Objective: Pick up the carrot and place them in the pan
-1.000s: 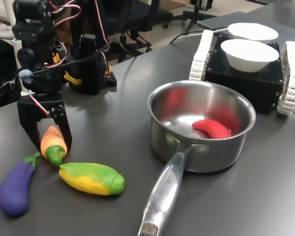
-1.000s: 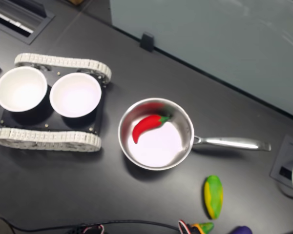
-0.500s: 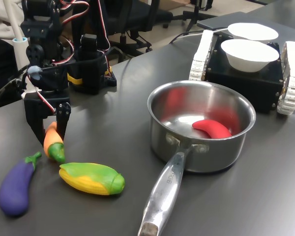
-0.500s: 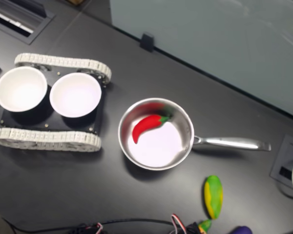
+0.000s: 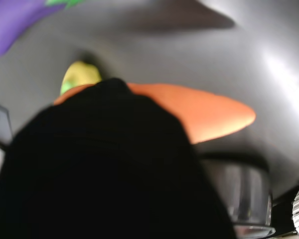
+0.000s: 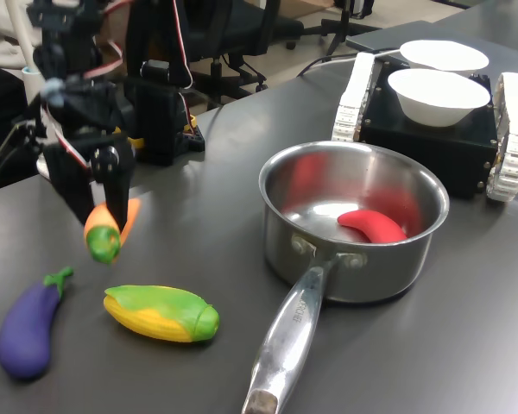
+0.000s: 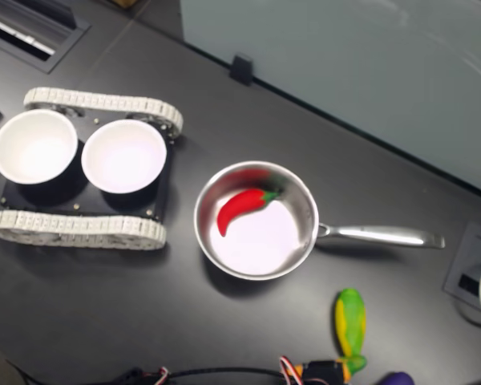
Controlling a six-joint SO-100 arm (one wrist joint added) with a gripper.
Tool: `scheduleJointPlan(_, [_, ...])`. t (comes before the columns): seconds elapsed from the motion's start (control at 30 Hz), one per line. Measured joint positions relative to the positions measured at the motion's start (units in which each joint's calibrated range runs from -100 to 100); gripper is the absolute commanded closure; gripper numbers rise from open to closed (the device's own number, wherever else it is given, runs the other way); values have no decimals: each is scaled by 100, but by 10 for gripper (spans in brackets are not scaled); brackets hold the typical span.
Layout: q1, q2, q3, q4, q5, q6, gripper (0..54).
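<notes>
My gripper (image 6: 100, 216) is shut on the carrot (image 6: 105, 233) and holds it in the air above the table, at the first exterior view's left. Its green cap points to the front and its orange tip to the back. In the wrist view the orange carrot (image 5: 209, 112) sticks out past a black finger (image 5: 104, 164). The steel pan (image 6: 371, 276) stands to the right of the gripper with its long handle (image 6: 289, 336) toward the front. A red curved toy (image 6: 373, 226) lies inside it. In the second exterior view the pan (image 7: 264, 241) sits mid-table and the gripper (image 7: 325, 372) barely shows at the bottom edge.
Under the gripper lie a purple eggplant (image 6: 26, 328) and a yellow-and-green corn (image 6: 160, 312). A black tracked vehicle (image 6: 432, 142) carrying two white bowls (image 6: 436, 95) stands behind the pan. The arm's base (image 6: 160, 112) is at the back left.
The gripper has shut on the carrot and lifted it off the table, up and slightly right in the first exterior view. Eggplant, corn and pan have not moved.
</notes>
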Motion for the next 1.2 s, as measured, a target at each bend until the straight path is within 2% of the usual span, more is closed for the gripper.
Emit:
scheduleJointPlan(0.3, [-110, -606, -643, 144, -1109, -698, 534])
scheduleJointPlan(0.6, [-143, -1145, -1068, 144, -1910, -1120, 534])
scheduleJointPlan(0.73, [-264, -1380, -1113, 144, -2217, -1166, 534])
scheduleJointPlan(0.97, [-902, -2062, -1113, -85, -2779, -1185, 534])
scheduleJointPlan(1.13, [-1683, -2618, -1005, -263, -3175, -1185, 534])
scheduleJointPlan(1.2, [-2068, -2753, -905, -289, -3302, -1047, 534])
